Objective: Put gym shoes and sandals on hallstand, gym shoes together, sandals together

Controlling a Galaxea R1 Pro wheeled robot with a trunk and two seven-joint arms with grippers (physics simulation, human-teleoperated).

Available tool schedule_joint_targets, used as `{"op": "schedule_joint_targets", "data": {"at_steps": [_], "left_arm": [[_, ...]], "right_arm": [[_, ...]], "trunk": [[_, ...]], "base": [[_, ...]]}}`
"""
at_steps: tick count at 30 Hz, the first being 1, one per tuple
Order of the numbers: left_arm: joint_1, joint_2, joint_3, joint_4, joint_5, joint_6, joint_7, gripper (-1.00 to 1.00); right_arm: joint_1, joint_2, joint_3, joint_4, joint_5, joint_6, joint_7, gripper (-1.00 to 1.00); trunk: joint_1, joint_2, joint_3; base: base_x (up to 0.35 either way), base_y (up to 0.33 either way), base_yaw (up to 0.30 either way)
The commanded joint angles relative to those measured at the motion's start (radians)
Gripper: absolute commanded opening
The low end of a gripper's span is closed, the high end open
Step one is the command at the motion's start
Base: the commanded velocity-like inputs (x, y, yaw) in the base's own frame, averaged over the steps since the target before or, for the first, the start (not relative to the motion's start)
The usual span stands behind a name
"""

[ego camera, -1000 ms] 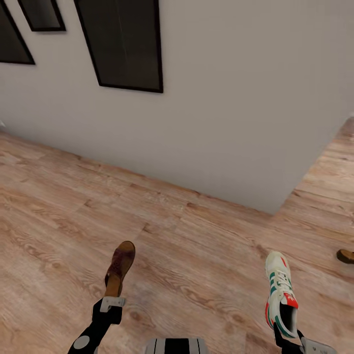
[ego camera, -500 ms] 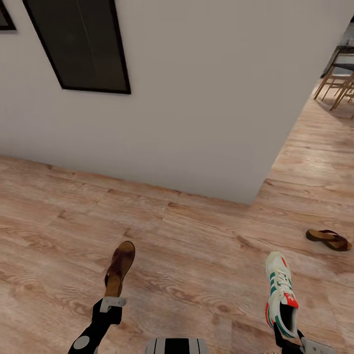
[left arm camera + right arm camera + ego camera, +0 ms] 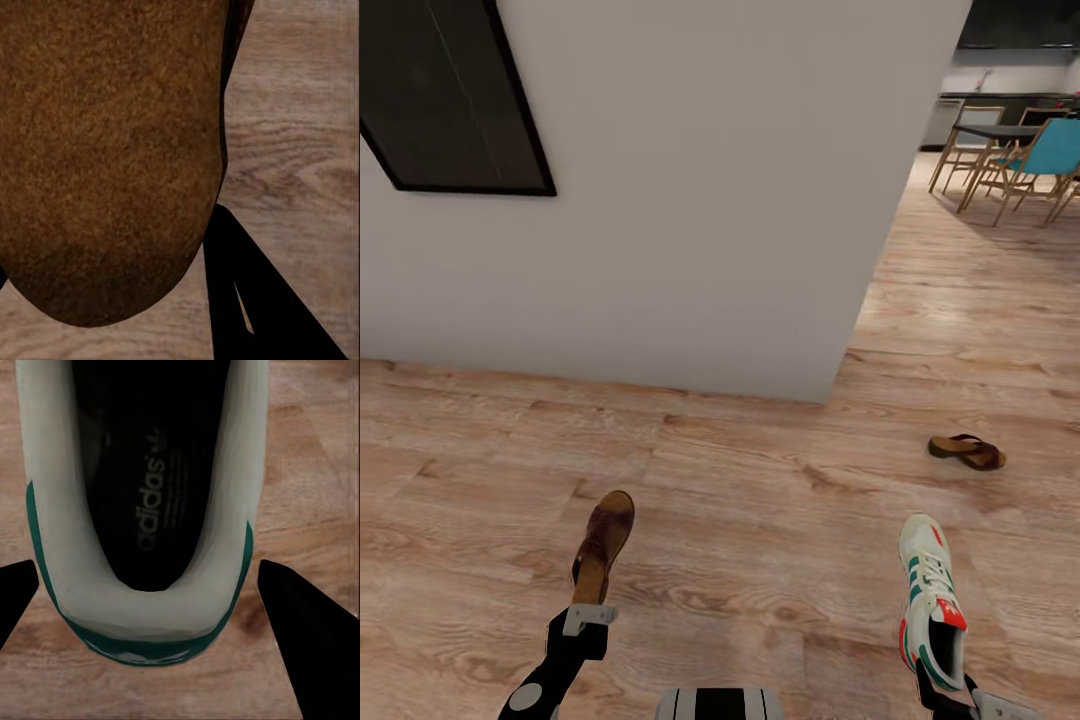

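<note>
Two shoes are carried above the corridor floor [image 3: 760, 500]: left claw [image 3: 588, 612] pinches a brown sandal [image 3: 604, 545] by its heel, right claw [image 3: 945, 690] pinches a gym shoe [image 3: 930, 598] at the heel. Right wrist view reads "adidas" on the insole. Head view adds a second sandal [image 3: 967, 451] lying on the floor near the wall corner [image 3: 830, 380], chairs [image 3: 1010, 160] beyond.
</note>
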Motion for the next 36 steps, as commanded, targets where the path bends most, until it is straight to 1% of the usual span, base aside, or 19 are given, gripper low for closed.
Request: {"op": "schedule_joint_targets", "data": {"at_steps": [1,31,35,36], "left_arm": [[0.0,-0.001,0.009,-0.001,-0.01,-0.003,-0.007,-1.0],[0.0,-0.001,0.01,-0.001,-0.01,-0.004,-0.013,-1.0],[0.0,-0.001,0.01,-0.001,-0.01,-0.004,-0.01,-1.0],[0.0,-0.001,0.01,-0.001,-0.01,-0.004,-0.009,-1.0]], "right_arm": [[-0.001,0.001,-0.005,0.002,-0.001,-0.003,0.009,-1.0],[-0.001,0.001,-0.005,0.011,-0.002,-0.003,0.009,-1.0],[-0.001,0.001,-0.005,0.011,-0.002,-0.003,0.009,-1.0],[-0.001,0.001,-0.005,0.011,-0.002,-0.003,0.009,-1.0]], "trunk": [[0.0,0.0,-0.001],[0.0,0.0,-0.001],[0.015,-0.028,-0.013],[0.015,-0.028,-0.013]], "base": [[0.0,0.0,-0.3],[0.0,0.0,-0.3],[0.0,0.0,-0.3],[0.0,0.0,-0.3]]}}
